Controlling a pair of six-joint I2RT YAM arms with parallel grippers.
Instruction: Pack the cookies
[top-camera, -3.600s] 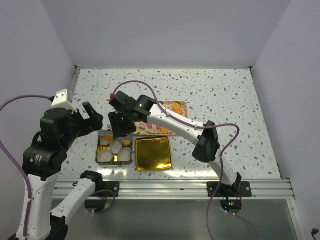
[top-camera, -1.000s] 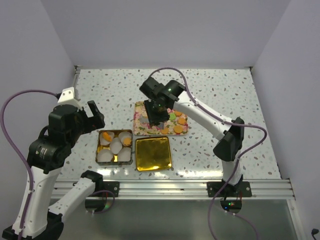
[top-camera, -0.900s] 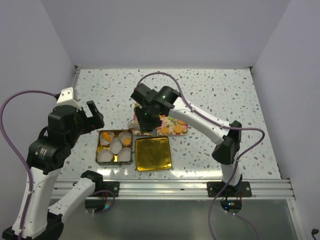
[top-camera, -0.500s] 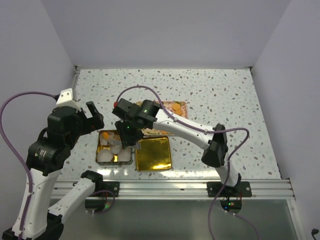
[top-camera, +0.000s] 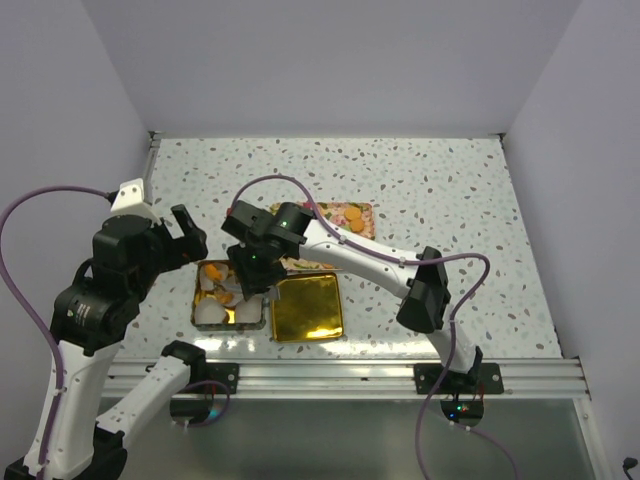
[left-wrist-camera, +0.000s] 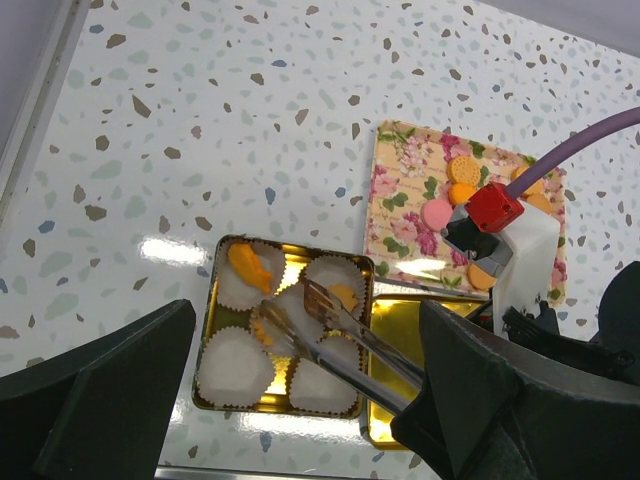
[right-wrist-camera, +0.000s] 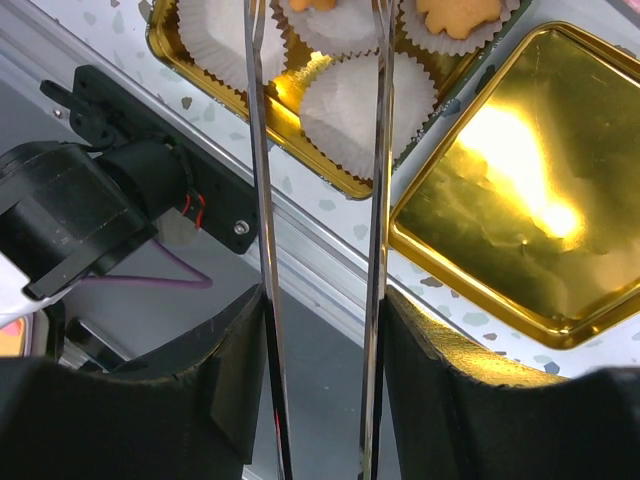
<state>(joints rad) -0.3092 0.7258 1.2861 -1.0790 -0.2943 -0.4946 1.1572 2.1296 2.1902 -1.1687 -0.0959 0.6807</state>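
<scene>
My right gripper (top-camera: 250, 272) holds metal tongs (left-wrist-camera: 375, 355), its pads (right-wrist-camera: 238, 385) pressing the two arms (right-wrist-camera: 380, 150). The tong tips stand apart over the middle paper cups of the gold tin (top-camera: 199, 297). Orange cookies (left-wrist-camera: 245, 266) lie in some cups; one (left-wrist-camera: 262, 330) lies beside the lower tip, and I cannot tell if it is gripped. More orange and pink cookies (left-wrist-camera: 462, 168) lie on the floral tray (top-camera: 343, 222). My left gripper (top-camera: 186, 235) is open and empty, raised left of the tin.
The gold lid (top-camera: 307, 306) lies right of the tin, also in the right wrist view (right-wrist-camera: 510, 170). The metal rail (top-camera: 340, 378) runs along the near edge. Several white pleated cups (left-wrist-camera: 232, 368) fill the tin.
My right arm swung with the tongs from the floral tray left and nearer, to over the tin. The left arm barely moved.
</scene>
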